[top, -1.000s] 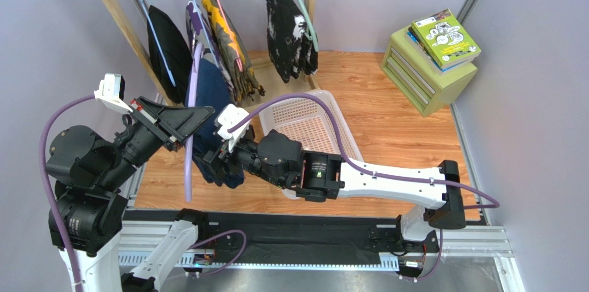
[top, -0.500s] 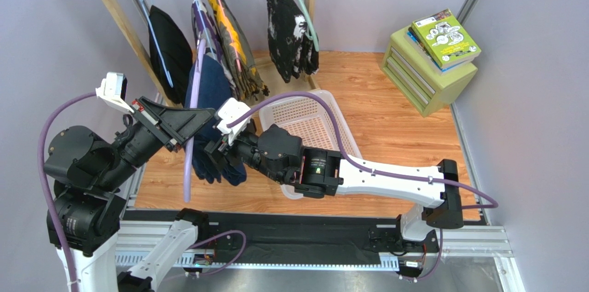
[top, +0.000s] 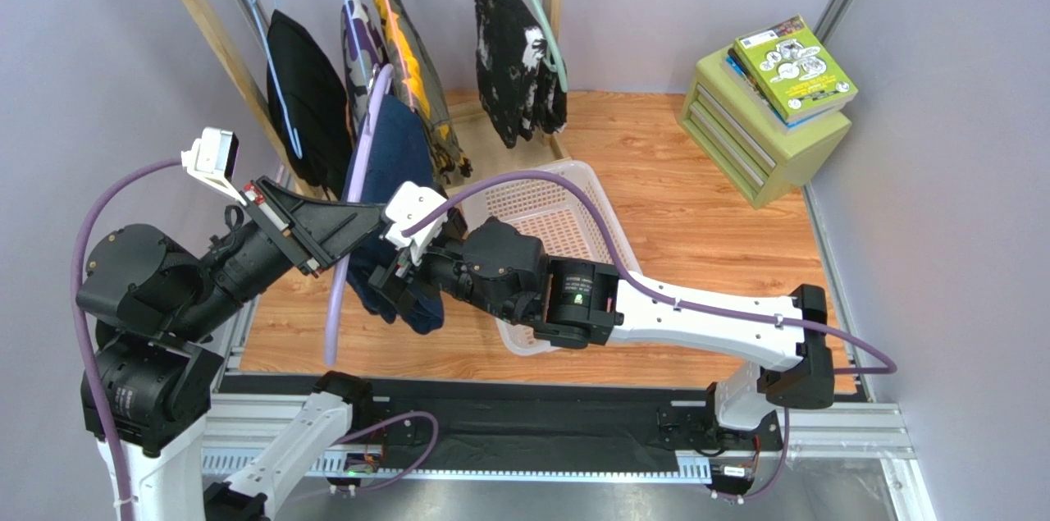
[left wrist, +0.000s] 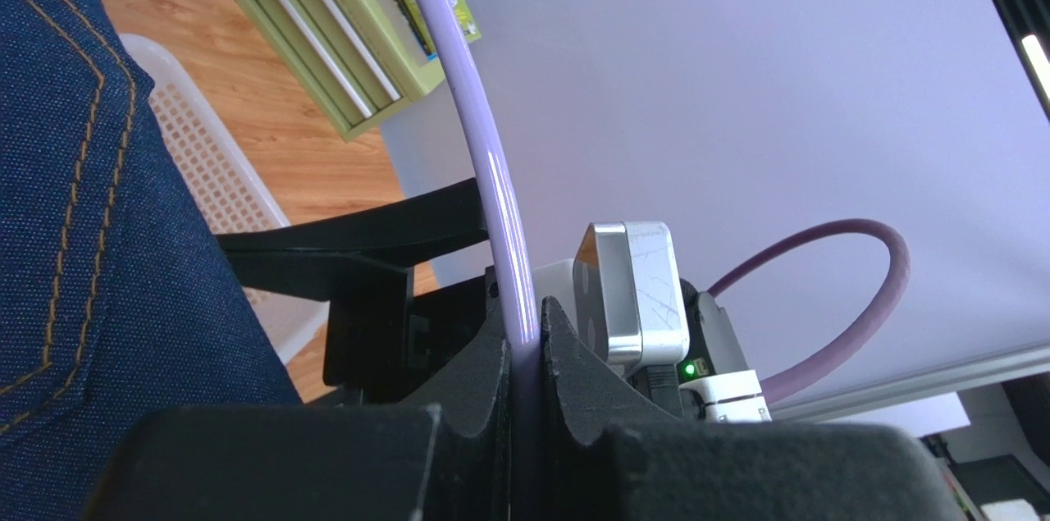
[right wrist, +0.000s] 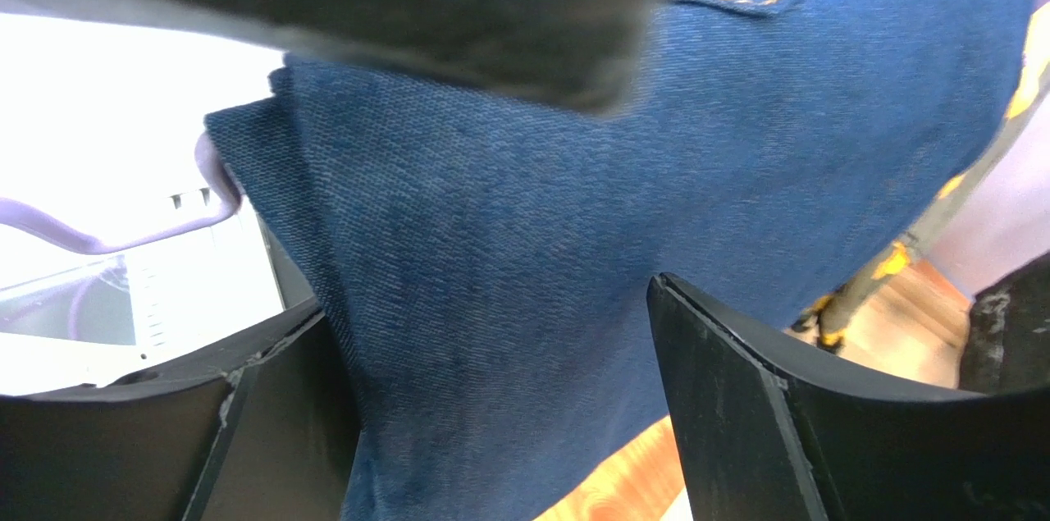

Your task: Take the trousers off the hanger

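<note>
The dark navy denim trousers (top: 394, 170) hang folded over the lilac hanger (top: 337, 297), which is off the rail and tilted. My left gripper (top: 354, 226) is shut on the hanger's thin arm; in the left wrist view the lilac wire (left wrist: 483, 152) runs up from between the closed fingers (left wrist: 528, 349), with denim (left wrist: 86, 238) at the left. My right gripper (top: 390, 287) is open at the trousers' lower part. In the right wrist view the denim (right wrist: 555, 238) hangs between the spread fingers (right wrist: 493, 380), against the left one. A bit of the lilac hanger (right wrist: 74, 236) shows at the left.
A wooden rack (top: 222, 41) at the back left holds a black garment (top: 302, 97), a yellow-patterned one (top: 413, 66) and a black-and-white blotched one (top: 512, 41). A white mesh basket (top: 561, 220) lies under my right arm. A green drawer unit (top: 752, 127) with books stands at the right.
My left gripper has barely moved, still holding the hanger. My right gripper has stayed at the trousers' lower part.
</note>
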### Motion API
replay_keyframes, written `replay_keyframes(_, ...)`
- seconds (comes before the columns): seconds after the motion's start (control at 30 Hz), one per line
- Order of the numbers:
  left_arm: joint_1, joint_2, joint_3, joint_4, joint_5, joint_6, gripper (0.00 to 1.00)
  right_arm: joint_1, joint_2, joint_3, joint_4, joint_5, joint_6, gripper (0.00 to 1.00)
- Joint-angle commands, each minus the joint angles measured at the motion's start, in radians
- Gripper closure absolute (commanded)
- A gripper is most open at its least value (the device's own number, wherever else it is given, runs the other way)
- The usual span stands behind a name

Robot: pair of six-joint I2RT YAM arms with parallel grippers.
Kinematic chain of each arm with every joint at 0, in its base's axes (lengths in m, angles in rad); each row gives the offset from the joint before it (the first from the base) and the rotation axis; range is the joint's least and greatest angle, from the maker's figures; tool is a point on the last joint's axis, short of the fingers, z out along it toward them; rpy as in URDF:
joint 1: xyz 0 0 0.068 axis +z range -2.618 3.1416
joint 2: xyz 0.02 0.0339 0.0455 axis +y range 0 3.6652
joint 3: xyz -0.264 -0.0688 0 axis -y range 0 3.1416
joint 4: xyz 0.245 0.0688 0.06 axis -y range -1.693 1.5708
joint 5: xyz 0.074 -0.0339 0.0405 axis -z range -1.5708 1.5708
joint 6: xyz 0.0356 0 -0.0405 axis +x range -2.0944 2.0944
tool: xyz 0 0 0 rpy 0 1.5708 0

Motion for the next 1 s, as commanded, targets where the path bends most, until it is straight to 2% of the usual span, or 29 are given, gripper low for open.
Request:
replay_keyframes(0.0, -0.005, 0.002, 0.036, 0.169, 0.032, 0.046, 1.0, -0.031, -0.059, 0.058, -0.013, -0.016, -0.039, 0.17)
replay_keyframes(0.13, -0.007, 0.005, 0.046, 0.168, 0.035, 0.049, 1.0, -0.058, -0.05, 0.096, -0.059, -0.034, -0.048, 0.17)
replay_keyframes(0.23, -0.008, 0.005, 0.049, 0.165, 0.033, 0.055, 1.0, -0.067, -0.052, 0.11, -0.094, -0.104, -0.054, 0.14)
replay_keyframes(0.4, -0.011, 0.009, 0.049, 0.168, 0.04, 0.058, 1.0, -0.068, -0.042, 0.116, -0.124, -0.115, -0.051, 0.1)
replay_keyframes(0.6, -0.019, 0.009, 0.05, 0.166, 0.037, 0.071, 1.0, -0.097, -0.032, 0.159, -0.177, -0.259, -0.002, 0.06)
replay_keyframes(0.97, -0.024, 0.008, 0.052, 0.174, 0.046, 0.068, 1.0, -0.117, 0.013, 0.213, -0.225, -0.26, -0.002, 0.05)
